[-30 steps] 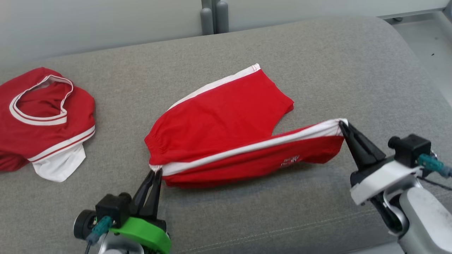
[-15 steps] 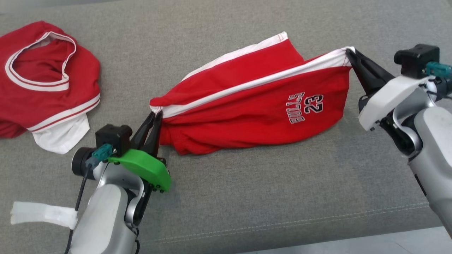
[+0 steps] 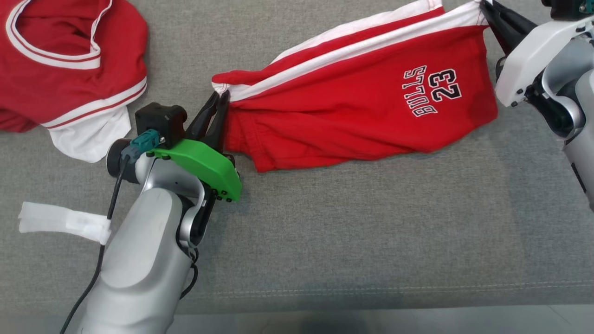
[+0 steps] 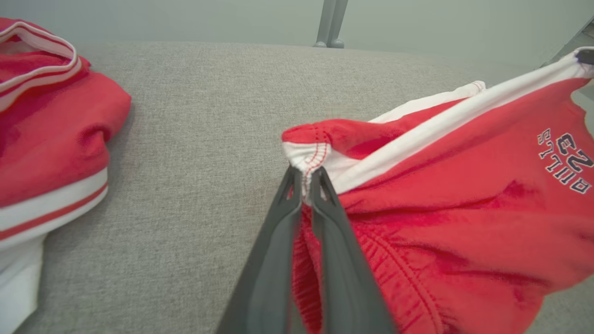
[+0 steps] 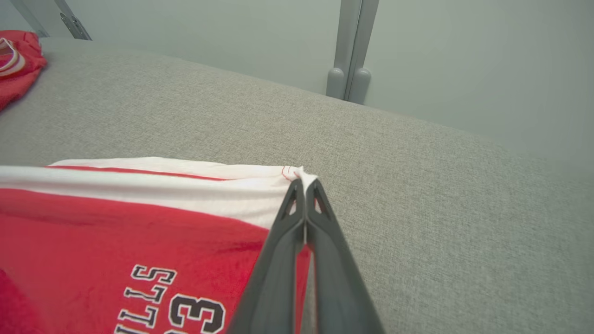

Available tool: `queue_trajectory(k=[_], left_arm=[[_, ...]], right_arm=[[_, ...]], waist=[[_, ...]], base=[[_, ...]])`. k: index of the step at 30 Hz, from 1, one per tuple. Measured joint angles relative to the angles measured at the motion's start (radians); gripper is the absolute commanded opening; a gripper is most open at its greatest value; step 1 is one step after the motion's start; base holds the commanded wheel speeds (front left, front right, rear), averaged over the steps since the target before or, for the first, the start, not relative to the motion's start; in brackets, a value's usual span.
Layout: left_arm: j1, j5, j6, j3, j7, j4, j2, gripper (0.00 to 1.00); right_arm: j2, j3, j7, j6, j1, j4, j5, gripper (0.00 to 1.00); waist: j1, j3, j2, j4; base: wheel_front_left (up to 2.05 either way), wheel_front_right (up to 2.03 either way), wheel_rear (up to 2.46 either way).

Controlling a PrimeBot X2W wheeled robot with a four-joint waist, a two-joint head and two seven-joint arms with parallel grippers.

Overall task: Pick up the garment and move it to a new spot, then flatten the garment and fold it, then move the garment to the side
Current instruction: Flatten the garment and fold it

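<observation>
The garment (image 3: 362,102) is a pair of red shorts with white side stripes and "BULLS 23" printed on one leg, stretched between my two grippers above the grey cushion (image 3: 371,222). My left gripper (image 3: 219,96) is shut on the waistband corner (image 4: 304,162). At the upper right, my right gripper (image 3: 485,5) is shut on the white hem corner (image 5: 297,174). The shorts (image 4: 441,185) hang in a sagging fold below the taut stripe, their lower edge near the cushion. The red fabric (image 5: 116,241) fills the lower left of the right wrist view.
A second red garment with white trim (image 3: 65,65) lies crumpled at the upper left of the cushion. White tape (image 3: 60,222) wraps the cable on my left forearm. The cushion's front seam (image 3: 417,290) runs near the bottom; a grey wall and post (image 5: 350,51) stand behind.
Both grippers have lowered the shorts' near edge and carried it back over the far leg, turning the "BULLS 23" print fully into sight. The head camera has tilted down, shifting the whole picture.
</observation>
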Motion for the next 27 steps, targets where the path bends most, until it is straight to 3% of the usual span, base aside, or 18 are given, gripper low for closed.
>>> queue_trajectory(k=[9,14,16,18,22,24,25,27], left_arm=[[-0.068,-0.059,0.039,-0.063,-0.035,0.033,-0.005,0.03],[-0.083,-0.077,0.052,-0.098,-0.058,0.037,-0.004,0.46],[-0.089,-0.091,0.052,-0.116,-0.069,0.035,-0.004,0.78],[-0.096,-0.102,0.053,-0.137,-0.080,0.033,-0.004,1.00],[-0.100,-0.111,0.062,-0.167,-0.111,0.021,-0.003,1.00],[-0.100,-0.116,0.064,-0.183,-0.124,0.014,-0.004,1.00],[-0.100,-0.116,0.064,-0.189,-0.133,0.012,-0.004,1.00],[-0.100,-0.116,0.069,-0.193,-0.154,0.006,-0.004,1.00]], right_arm=[[-0.002,0.046,0.002,0.000,-0.084,0.095,0.020,0.00],[-0.001,0.068,-0.008,0.000,-0.109,0.139,0.029,0.00],[-0.002,0.070,-0.017,0.000,-0.120,0.157,0.032,0.00],[-0.008,0.071,-0.028,0.000,-0.131,0.175,0.032,0.03],[-0.012,0.069,-0.056,0.000,-0.153,0.208,0.032,0.11],[-0.020,0.058,-0.073,0.000,-0.166,0.230,0.032,0.49],[-0.025,0.055,-0.078,0.000,-0.172,0.241,0.032,1.00],[-0.025,0.057,-0.086,0.000,-0.181,0.257,0.032,1.00]], waist=[[0.0000,0.062,0.0000,0.060],[0.0001,0.074,0.0000,0.076],[0.0001,0.076,0.0000,0.080],[0.0001,0.077,0.0000,0.086],[0.0000,0.078,0.0000,0.094],[0.0001,0.079,0.0000,0.101],[0.0001,0.080,0.0000,0.105],[0.0001,0.080,0.0000,0.111]], base=[[0.00,0.00,0.00],[0.00,0.00,0.00],[0.00,0.00,0.00],[0.00,0.00,0.00],[0.00,0.00,0.00],[0.00,0.00,0.00],[0.00,0.00,0.00],[0.00,0.00,0.00]])
